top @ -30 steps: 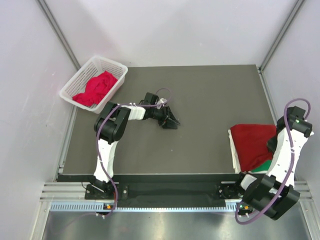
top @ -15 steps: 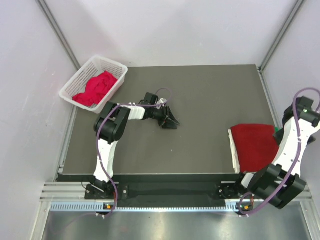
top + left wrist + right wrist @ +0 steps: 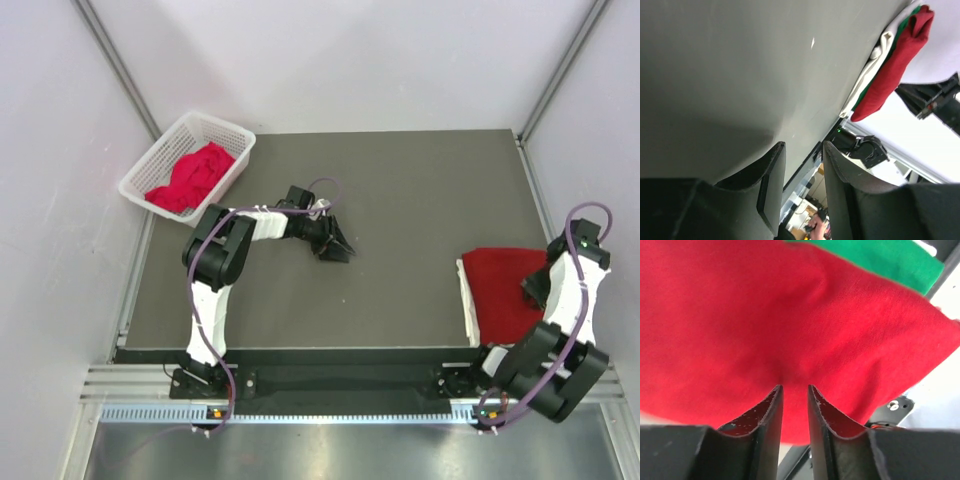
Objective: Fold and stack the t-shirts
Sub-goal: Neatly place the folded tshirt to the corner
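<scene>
**A:** From overhead, where do things stand?
**B:** The folded stack [image 3: 470, 305] lies at the right near edge of the table [image 3: 420, 190], with the dark red shirt [image 3: 500, 285] on top. The right gripper [image 3: 533, 289] is at that shirt's right side. A crumpled red shirt [image 3: 190, 175] waits in the basket [image 3: 215, 121].
**A:** And the left wrist view?
**B:** The left gripper [image 3: 802, 147] is over the table, its jaws apart and nothing between them.
**A:** The right wrist?
**B:** Its jaws are narrowly parted at the red cloth, and the green shirt [image 3: 880, 260] shows past the edge. Whether it is pinching the cloth cannot be told. It is probably settling the stack. Next it needs to fetch the basket shirt.
</scene>
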Motion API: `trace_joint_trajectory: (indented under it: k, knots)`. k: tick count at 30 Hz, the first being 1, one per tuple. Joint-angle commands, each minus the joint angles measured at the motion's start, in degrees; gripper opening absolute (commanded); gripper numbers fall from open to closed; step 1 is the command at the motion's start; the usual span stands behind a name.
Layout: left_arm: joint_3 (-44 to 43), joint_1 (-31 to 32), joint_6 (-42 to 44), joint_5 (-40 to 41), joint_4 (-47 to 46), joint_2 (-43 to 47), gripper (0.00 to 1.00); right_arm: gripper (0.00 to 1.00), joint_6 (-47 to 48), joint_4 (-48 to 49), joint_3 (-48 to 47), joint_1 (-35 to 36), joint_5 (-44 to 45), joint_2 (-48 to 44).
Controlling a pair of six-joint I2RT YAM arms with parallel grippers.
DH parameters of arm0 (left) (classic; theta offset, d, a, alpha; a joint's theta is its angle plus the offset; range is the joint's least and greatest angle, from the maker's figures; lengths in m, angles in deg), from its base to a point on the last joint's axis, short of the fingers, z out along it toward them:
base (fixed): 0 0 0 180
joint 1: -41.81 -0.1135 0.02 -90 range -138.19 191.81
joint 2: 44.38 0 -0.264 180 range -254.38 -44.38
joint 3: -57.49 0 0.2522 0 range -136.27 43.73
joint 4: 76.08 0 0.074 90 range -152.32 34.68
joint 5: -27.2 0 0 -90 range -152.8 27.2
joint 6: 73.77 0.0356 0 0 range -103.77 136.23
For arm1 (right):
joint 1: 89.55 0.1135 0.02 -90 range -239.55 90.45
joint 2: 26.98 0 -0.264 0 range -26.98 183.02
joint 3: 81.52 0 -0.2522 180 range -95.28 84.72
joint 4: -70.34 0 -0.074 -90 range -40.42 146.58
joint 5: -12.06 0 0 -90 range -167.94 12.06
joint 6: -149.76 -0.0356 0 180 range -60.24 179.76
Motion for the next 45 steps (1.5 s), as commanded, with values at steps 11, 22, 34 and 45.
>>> trace_joint_trajectory:
  k: [11, 22, 34, 45]
  knots:
    - [-3.80, -0.12, 6.79, 3.78, 12.14, 6.08, 0.41, 0.26, -0.59, 13.21, -0.99, -2.36, 13.86, 9.38]
    - [-8.63, -0.12, 9.07, 4.40, 16.01, 4.50, 0.41, 0.25, 3.00, 17.77, 1.21, -4.30, 17.99, 12.54]
    - [-12.33, -0.12, 18.04, 8.88, 25.24, 6.52, 0.41, 0.36, 3.88, 5.67, -11.26, 3.40, 18.88, 10.79]
    - [-9.08, -0.12, 17.43, 8.18, 23.22, 9.33, 0.41, 0.00, 1.52, -7.44, -1.81, 14.69, -4.06, -1.06]
